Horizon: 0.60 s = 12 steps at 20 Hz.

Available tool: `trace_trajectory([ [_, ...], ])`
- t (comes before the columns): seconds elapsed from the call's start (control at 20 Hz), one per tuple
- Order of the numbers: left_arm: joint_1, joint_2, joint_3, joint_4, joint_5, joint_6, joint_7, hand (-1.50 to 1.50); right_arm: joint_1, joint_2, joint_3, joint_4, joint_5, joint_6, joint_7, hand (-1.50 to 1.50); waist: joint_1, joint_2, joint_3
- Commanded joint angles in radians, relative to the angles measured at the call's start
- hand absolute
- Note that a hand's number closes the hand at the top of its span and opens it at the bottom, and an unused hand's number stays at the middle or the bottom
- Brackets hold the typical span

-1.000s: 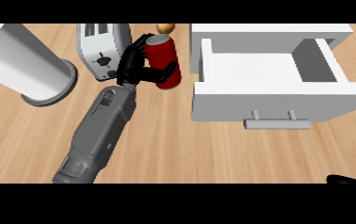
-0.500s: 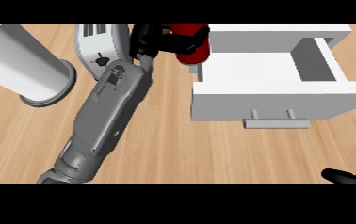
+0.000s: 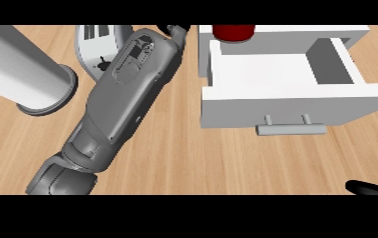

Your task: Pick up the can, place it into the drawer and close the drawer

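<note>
A: Take the drawer (image 3: pixel 284 84) as your mark. What do you see well to its left?

B: A grey cylinder (image 3: pixel 33 77) standing on the counter (image 3: pixel 184 162), then a toaster (image 3: pixel 100 49) between the cylinder and the drawer, partly under your left forearm.

A: And your left hand (image 3: pixel 175 31)?

B: Only a bit of black shows at the top edge, just left of the drawer's back corner. You cannot tell how its fingers stand.

A: Where is the can (image 3: pixel 234 32)?

B: At the drawer's back left corner, cut by the top edge; only its red lower part shows. It lies just right of the left hand. Whether they touch, you cannot tell.

A: The drawer?

B: Pulled open, handle (image 3: pixel 290 128) toward you.

A: Your right hand (image 3: pixel 363 187)?

B: A black tip below the drawer's right end, well apart. Its fingers are not readable.
</note>
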Motion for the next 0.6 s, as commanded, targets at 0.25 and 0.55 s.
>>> trace_trajectory([
  [0.25, -0.243, -0.001, -0.060, 0.195, 0.062, 0.082, 0.053, 1.50, -0.020, -0.032, -0.021, 0.017, -0.024, 0.022, -0.005, -1.50, -0.022, 0.004, 0.001],
  [0.55, -0.328, -0.001, -0.116, 0.350, 0.141, 0.099, -0.004, 1.50, -0.053, -0.019, -0.003, -0.008, -0.031, -0.002, 0.021, -1.50, -0.047, 0.011, 0.002],
])
